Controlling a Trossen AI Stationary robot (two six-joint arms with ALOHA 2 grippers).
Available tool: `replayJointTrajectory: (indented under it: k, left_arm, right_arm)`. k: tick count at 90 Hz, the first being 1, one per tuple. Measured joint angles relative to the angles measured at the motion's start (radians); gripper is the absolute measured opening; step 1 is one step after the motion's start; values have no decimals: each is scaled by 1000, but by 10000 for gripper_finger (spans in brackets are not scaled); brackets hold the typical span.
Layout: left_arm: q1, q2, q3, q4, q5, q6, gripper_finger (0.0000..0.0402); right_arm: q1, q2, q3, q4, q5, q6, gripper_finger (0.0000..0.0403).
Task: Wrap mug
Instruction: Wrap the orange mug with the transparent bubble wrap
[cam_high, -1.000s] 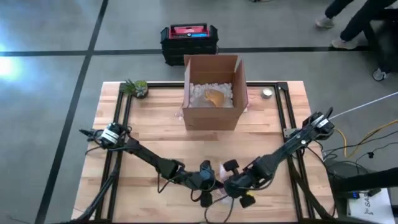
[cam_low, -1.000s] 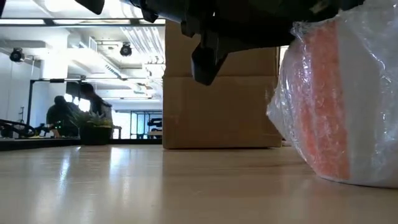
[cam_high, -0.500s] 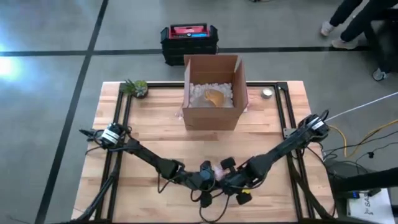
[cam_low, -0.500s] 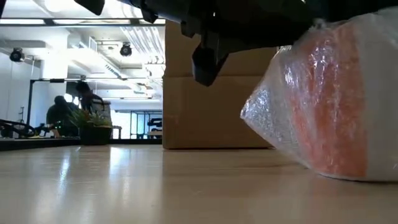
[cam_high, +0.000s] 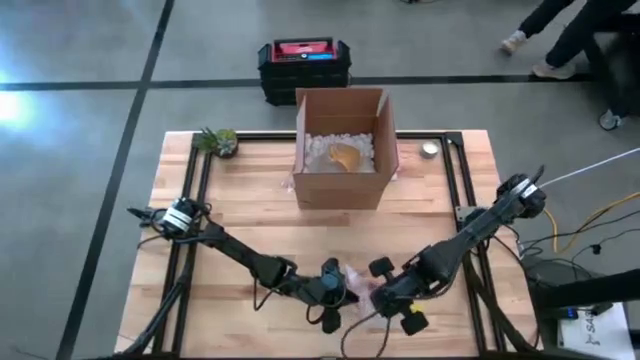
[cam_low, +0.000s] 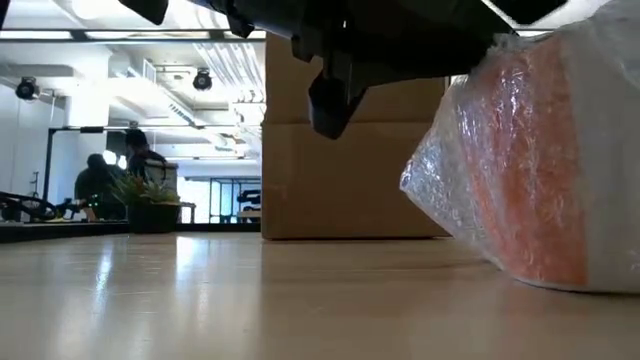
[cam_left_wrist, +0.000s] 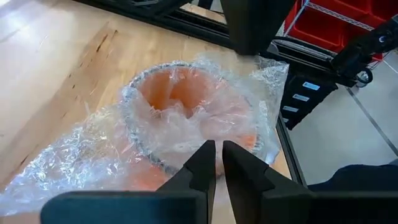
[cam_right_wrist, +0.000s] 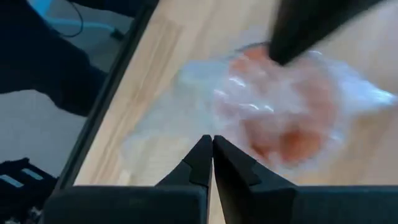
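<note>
An orange mug (cam_left_wrist: 186, 102) wrapped in clear bubble wrap (cam_left_wrist: 74, 155) lies on the table near its front edge (cam_high: 357, 283), mouth toward my left wrist camera, with wrap pushed into the opening. In the low view the wrapped mug (cam_low: 540, 170) rests on the table. My left gripper (cam_left_wrist: 219, 149) is shut on the wrap at the mug's rim (cam_high: 338, 288). My right gripper (cam_right_wrist: 212, 142) is shut, just right of the mug (cam_high: 385, 297), with nothing between its fingers; the mug (cam_right_wrist: 280, 106) shows blurred beyond it. My left gripper pinches the bubble wrap at the near side of the mug's rim (cam_left_wrist: 217, 134) between its two fingers, which come in slanting from the table's left. How many layers it has cannot be told. The mug lies on the table, wrap slack around it.
An open cardboard box (cam_high: 340, 150) with white filler and a brown item stands at the table's far middle, also behind the mug in the low view (cam_low: 350, 170). A small plant (cam_high: 220, 140) sits at the far left, a small round object (cam_high: 430, 150) at the far right.
My right gripper went toward the table's left, up to the wrapped mug, then drew back toward the right and near edge. The wrap's loose side bulged out toward the left in the low view and partly settled back. The mug stayed on the table.
</note>
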Motion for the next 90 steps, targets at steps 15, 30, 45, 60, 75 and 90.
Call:
replayJointTrajectory:
  k: [15,30,45,60,75,90]
  left_arm:
    - [0,0,0,1,-1,0,20]
    - [0,-17,-1,-6,1,0,20]
    - [-1,-119,-6,-158,-23,-1,20]
    - [-11,-189,-2,-433,-273,-65,20]
    - [31,-150,-41,-337,-245,-73,20]
    - [34,-122,-31,-148,-162,15,20]
  right_arm:
    - [-23,52,-6,13,89,-46,0]
    - [-37,77,-24,12,100,-58,0]
    - [-38,88,-27,8,103,-58,0]
    - [-38,85,-28,12,107,-68,0]
    - [-38,85,-28,18,109,-77,0]
    - [-38,85,-28,25,109,-77,0]
